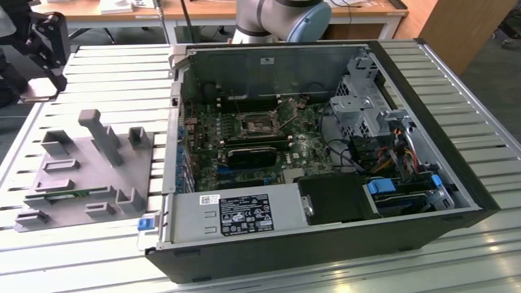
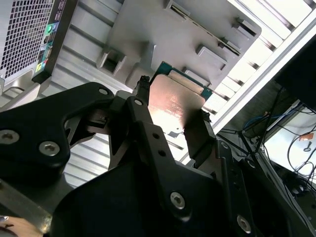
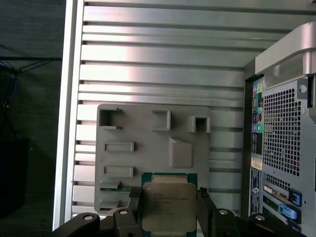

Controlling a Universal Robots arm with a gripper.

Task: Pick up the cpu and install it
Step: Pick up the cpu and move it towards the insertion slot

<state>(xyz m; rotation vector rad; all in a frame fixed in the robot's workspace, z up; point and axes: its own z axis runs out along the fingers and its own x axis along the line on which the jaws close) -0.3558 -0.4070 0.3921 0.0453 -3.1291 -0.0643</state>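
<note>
Fingers [image 3: 203,201] clenched on flat square silver-topped cpu [image 3: 168,206]; grey moulded plastic tray [image 3: 143,158] beyond, on ribbed metal surface [image 3: 148,64].

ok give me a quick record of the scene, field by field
gripper: fingers shut on opposite edges of the cpu
cpu: held above the grey fixture tray, metal top towards both wrist views
grey fixture tray: on the slatted table, beside the computer case
computer case: side open, motherboard exposed
task state: cpu picked up, not yet installed
</note>
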